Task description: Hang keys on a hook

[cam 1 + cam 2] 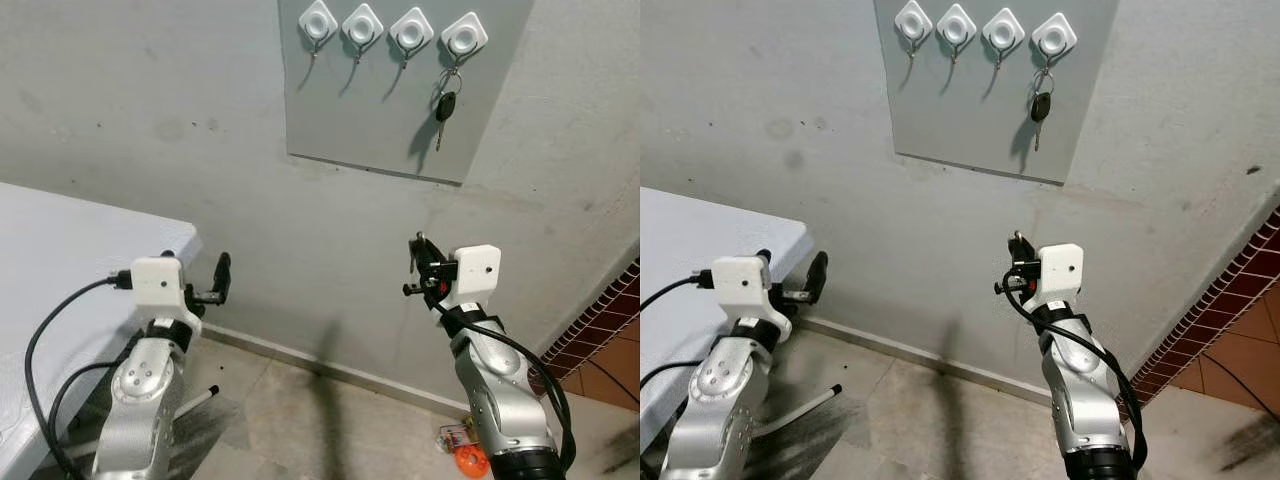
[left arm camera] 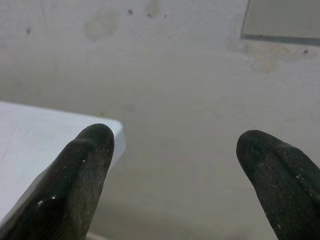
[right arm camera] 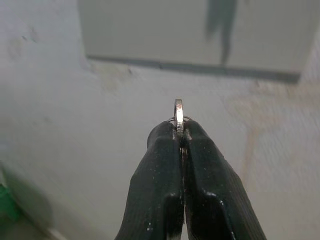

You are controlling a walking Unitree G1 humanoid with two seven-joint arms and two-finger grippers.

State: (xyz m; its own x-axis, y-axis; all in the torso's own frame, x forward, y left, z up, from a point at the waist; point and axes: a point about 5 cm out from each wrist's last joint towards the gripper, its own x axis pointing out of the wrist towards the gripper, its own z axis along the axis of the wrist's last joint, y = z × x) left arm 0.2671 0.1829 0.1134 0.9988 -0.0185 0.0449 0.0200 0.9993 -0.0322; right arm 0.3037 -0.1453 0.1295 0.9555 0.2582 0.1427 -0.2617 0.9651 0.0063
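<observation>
The right pincer (image 3: pixel 180 131), pressed together, pinches a key ring (image 3: pixel 178 112) well below the hooks (image 1: pixel 364 27); hanging remains, left pincer (image 2: pixel 175 150) spread.

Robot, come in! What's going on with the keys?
Right gripper shut on key ring, below the hooks. Left gripper open, idle. One key already hung.

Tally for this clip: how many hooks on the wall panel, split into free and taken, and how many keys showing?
Free hooks: 3
Taken hook: 1
Hanging car key: 1
Key ring pinched in right gripper: 1
Total: 4 hooks, 2 key items
</observation>
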